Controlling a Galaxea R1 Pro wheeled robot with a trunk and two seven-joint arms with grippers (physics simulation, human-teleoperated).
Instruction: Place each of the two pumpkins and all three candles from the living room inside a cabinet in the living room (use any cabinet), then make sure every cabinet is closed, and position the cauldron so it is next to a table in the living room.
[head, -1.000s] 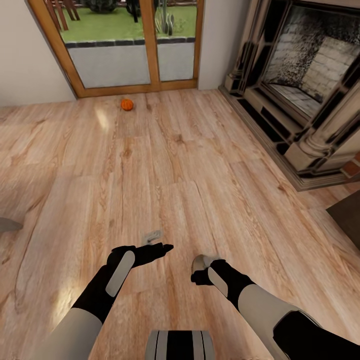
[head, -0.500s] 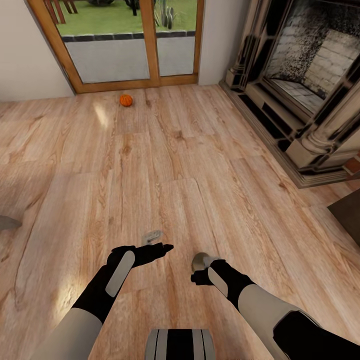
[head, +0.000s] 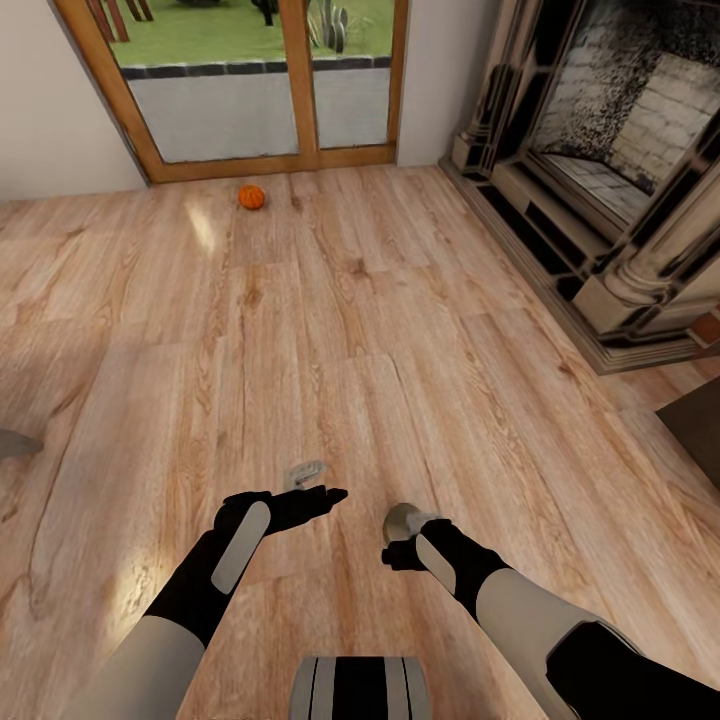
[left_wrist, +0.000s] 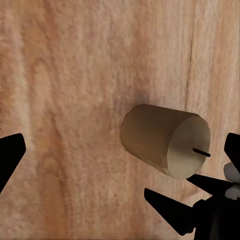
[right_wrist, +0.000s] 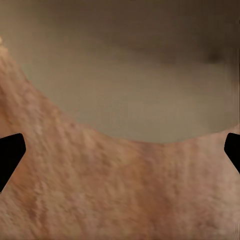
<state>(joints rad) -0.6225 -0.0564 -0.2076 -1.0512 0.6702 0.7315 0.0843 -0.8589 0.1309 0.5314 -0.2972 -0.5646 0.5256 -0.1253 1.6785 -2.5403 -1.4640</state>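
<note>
One orange pumpkin (head: 251, 197) lies on the wood floor far ahead, just in front of the glass door. My right gripper (head: 398, 538) is shut on a grey-brown candle (head: 401, 519), held low over the floor. The right wrist view has this candle (right_wrist: 130, 75) filling the upper part, above the two black fingertips (right_wrist: 10, 155). My left gripper (head: 315, 482) hovers open and empty beside it. In the left wrist view the candle (left_wrist: 165, 140) is tilted on its side, wick showing, with the right gripper's black fingers (left_wrist: 170, 212) under it.
An ornate stone fireplace (head: 600, 200) with a raised hearth runs along the right. A wood-framed glass door (head: 250, 90) closes the far wall. A dark brown corner (head: 700, 425) pokes in at the right edge and a grey edge (head: 15, 442) at the left.
The whole view has shifted: pumpkin, door and fireplace sit slightly higher up, so the camera has tilted down a little. Both arms and the held candle keep their pose.
</note>
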